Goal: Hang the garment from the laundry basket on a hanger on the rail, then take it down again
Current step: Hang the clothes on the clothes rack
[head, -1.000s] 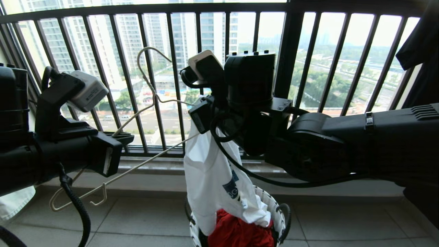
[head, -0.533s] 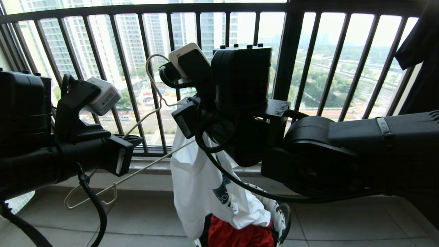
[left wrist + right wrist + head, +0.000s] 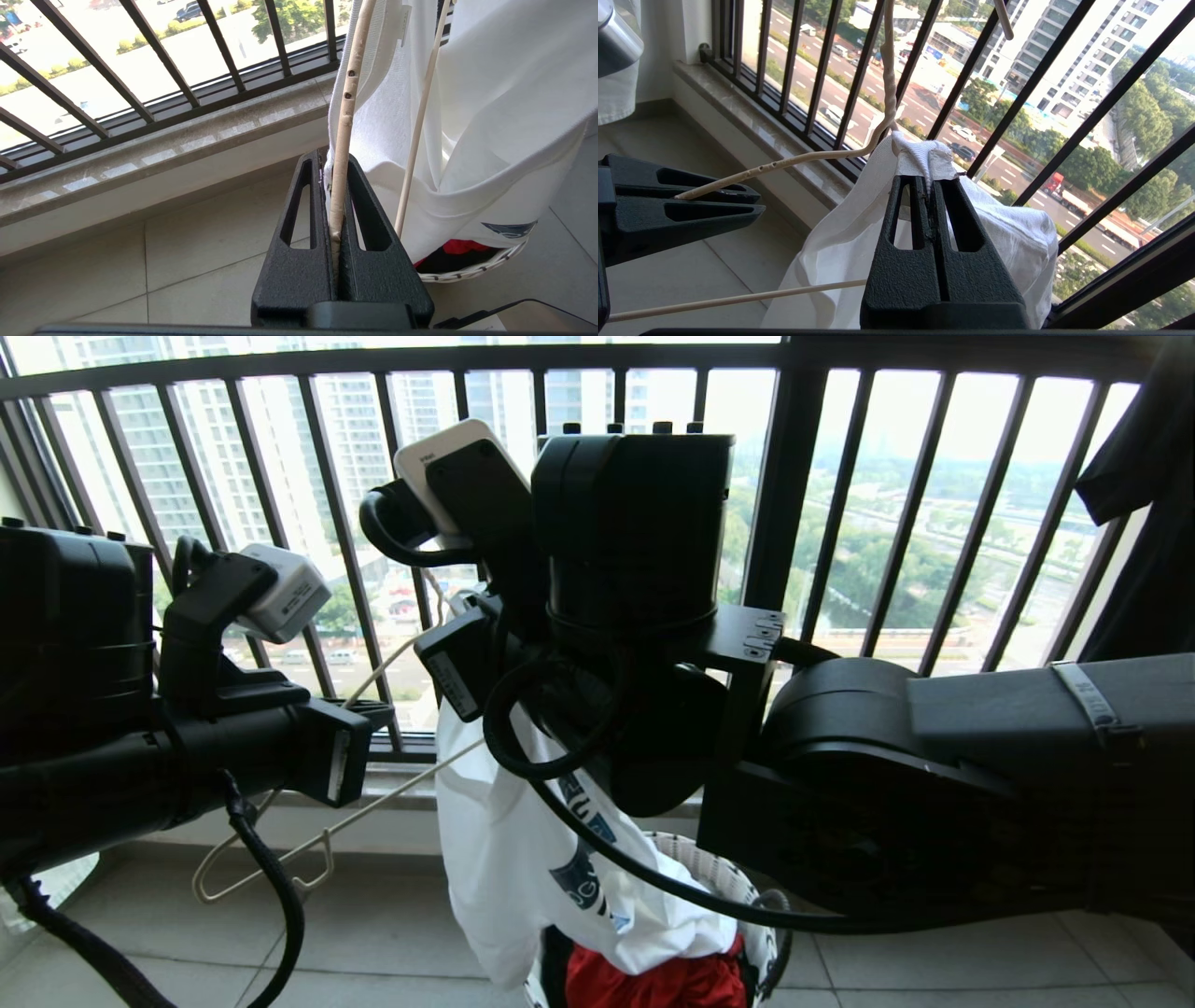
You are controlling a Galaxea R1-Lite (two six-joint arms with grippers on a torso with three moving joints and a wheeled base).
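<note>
White cotton of the garment [image 3: 523,859] hung above the laundry basket [image 3: 738,887] in the head view. The left wrist view showed the left gripper [image 3: 337,196] clamped on the hanger [image 3: 345,116]. The right wrist view showed the right gripper [image 3: 930,186] pinching the neckband; the wire risked snagging there.

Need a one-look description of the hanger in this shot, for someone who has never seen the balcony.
Start at the black barred window railing and come down to the left gripper, shut on a thin cream-white shaft. That is the hanger: coated wire with a small upturned hook at its low end, its other arm running into the white T-shirt held by the right gripper.
</note>
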